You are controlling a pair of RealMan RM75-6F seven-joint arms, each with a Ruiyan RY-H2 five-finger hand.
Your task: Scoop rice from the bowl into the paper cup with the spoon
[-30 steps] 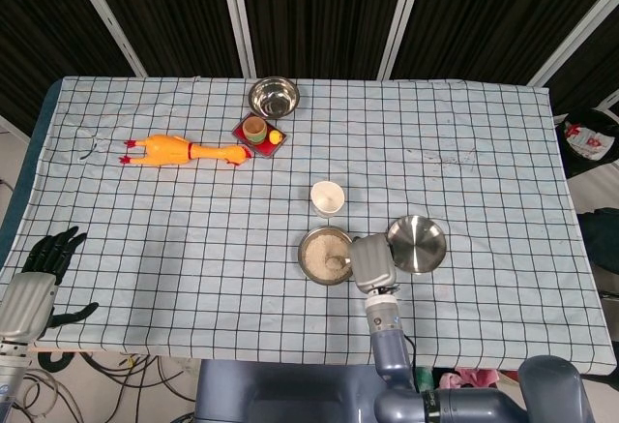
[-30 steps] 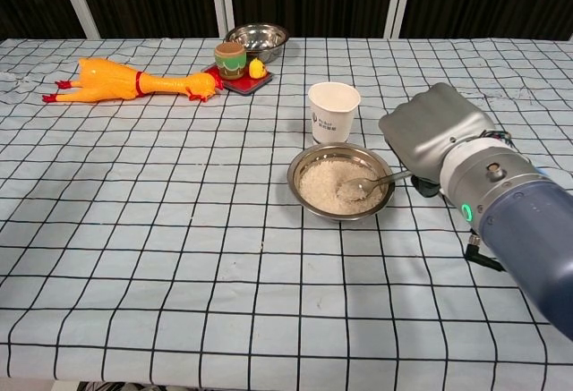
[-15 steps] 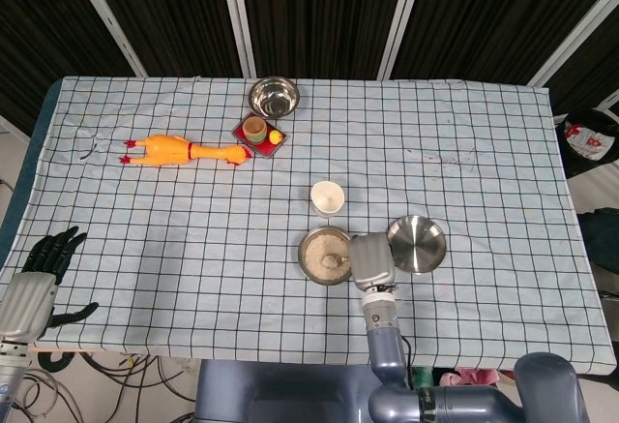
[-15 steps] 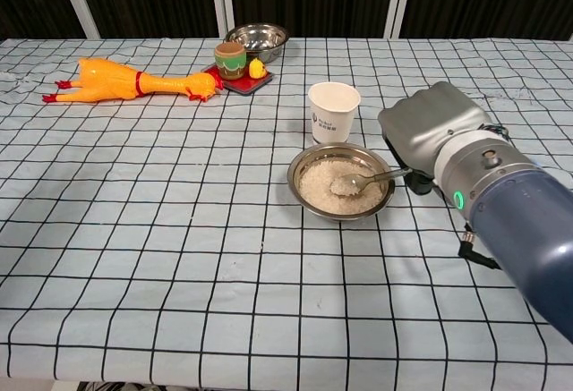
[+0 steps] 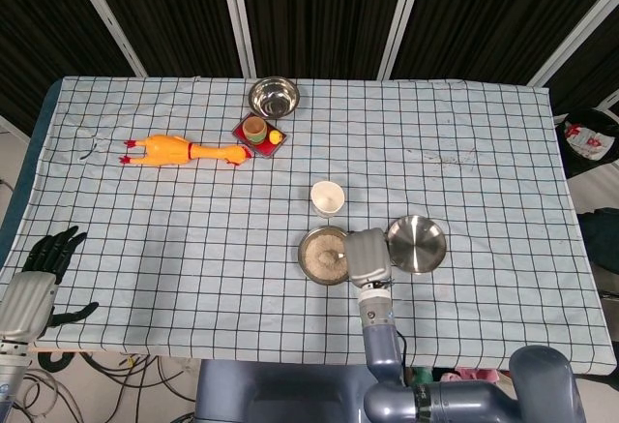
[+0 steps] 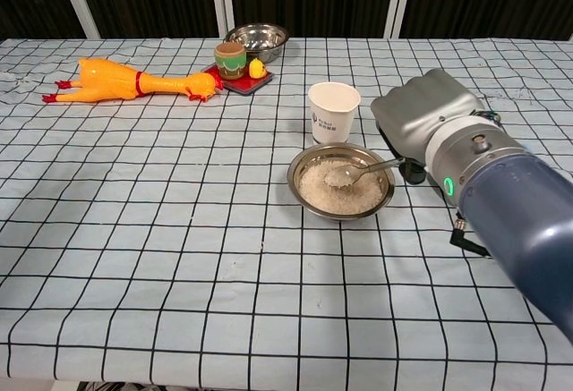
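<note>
A steel bowl (image 6: 308, 160) (image 5: 309, 263) of white rice sits mid-table. Just behind it stands the white paper cup (image 6: 333, 111) (image 5: 327, 196), upright. My right hand (image 6: 421, 125) (image 5: 368, 256) sits at the bowl's right rim and holds a metal spoon (image 6: 356, 171). The spoon's head carries a small heap of rice and hovers over the rice in the bowl, a little above its surface. My left hand (image 5: 39, 278) rests at the table's near left corner with black fingers apart and nothing in it; the chest view does not show it.
A steel lid (image 5: 418, 243) lies right of the bowl. At the back are a rubber chicken (image 6: 134, 81), a red tray (image 6: 240, 82) with a small pot and a yellow toy, and a second steel bowl (image 6: 256, 38).
My right hand has shifted left and back, lifting the spoon's head out of the rice with a small load and moving it toward the bowl's far side. The left hand has not moved.
</note>
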